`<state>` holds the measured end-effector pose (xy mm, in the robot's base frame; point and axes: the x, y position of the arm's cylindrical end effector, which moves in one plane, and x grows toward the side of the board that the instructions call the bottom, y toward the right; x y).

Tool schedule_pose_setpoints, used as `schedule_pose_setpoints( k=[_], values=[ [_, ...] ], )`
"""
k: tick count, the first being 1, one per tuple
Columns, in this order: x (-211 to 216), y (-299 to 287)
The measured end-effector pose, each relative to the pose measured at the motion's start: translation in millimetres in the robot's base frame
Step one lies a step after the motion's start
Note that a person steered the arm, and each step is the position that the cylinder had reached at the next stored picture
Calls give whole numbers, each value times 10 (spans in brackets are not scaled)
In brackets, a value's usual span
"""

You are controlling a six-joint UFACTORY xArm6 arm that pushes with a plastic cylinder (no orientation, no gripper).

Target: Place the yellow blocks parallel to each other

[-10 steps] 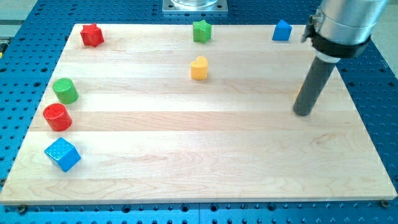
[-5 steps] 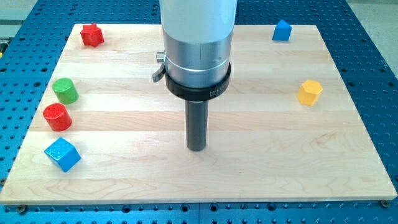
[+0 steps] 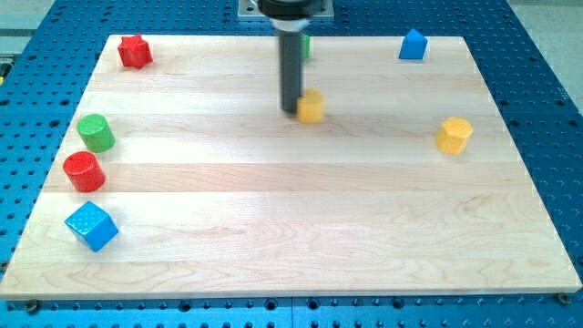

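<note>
My tip rests on the wooden board near the top middle, touching the left side of a small yellow block. A second yellow block, hexagonal, lies far to the view's right, near the board's right edge. The two yellow blocks are far apart. The rod rises from the tip toward the view's top and hides most of a green star-shaped block behind it.
A red star block is at the top left, a blue block at the top right. At the left edge stand a green cylinder, a red cylinder and a blue cube.
My tip went from the right edge to the board's middle, then up to the yellow block near the top. That block has shifted slightly right and down.
</note>
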<state>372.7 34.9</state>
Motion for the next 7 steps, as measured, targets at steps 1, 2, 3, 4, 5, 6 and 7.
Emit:
schedule_pose_setpoints(
  k=[1, 2, 3, 4, 5, 6, 7],
  values=[
    [-58, 23],
    [-254, 332],
    [256, 756],
    [1005, 961],
    [484, 918],
    [232, 690],
    [209, 405]
  ],
)
